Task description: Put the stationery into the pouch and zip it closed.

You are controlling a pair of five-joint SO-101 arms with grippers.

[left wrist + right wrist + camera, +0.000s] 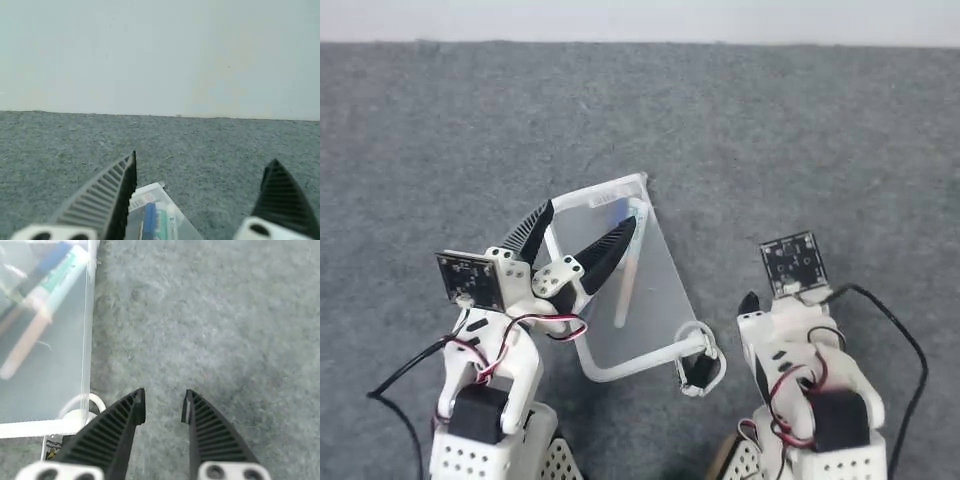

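Pouch [655, 310] lies below our left gripper [590, 213], between its 2 wide-spread fingers, pens [623, 290] inside. Our right gripper [164, 395], fingers slightly apart, sits just beside the ring [82, 405], likely the zip pull; we should pin the pouch first, then pinch squarely and draw steadily.

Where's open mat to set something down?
Free: the grey mat between the pouch and the far wall, and out to both sides of it. Crowded: over the pouch, where the left gripper hangs open, and at its ring, by the right gripper.
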